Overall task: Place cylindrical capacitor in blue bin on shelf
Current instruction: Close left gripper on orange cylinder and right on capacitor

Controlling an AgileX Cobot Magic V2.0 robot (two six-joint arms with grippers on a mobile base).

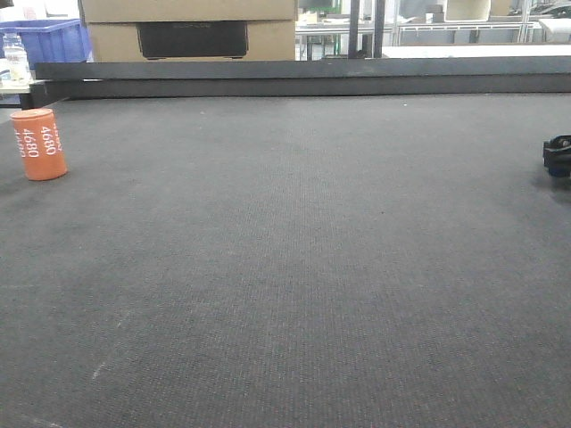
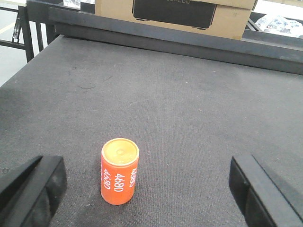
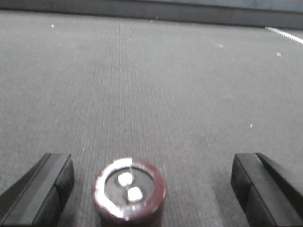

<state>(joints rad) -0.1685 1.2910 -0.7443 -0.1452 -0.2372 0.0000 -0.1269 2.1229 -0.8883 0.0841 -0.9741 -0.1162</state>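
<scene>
The battery cell [image 1: 39, 144] is a small orange-red can with white "4680" numerals. It stands upright at the far left of the dark carpeted table [image 1: 294, 267]. In the left wrist view it [image 2: 119, 171] stands between my left gripper's fingers, nearer the left one. My left gripper [image 2: 147, 198] is open wide and touches nothing. My right gripper [image 3: 151, 194] is open wide around the cylindrical capacitor, a dark maroon cylinder [image 3: 129, 191] with two silver terminals on top, without touching it. The shelf is not clearly in view.
A blue crate [image 1: 49, 40] and a cardboard box [image 1: 187, 31] stand beyond the table's raised far rim [image 1: 303, 78]. Metal racking [image 1: 446, 31] shows far back right. A small dark object [image 1: 558, 156] sits at the table's right edge.
</scene>
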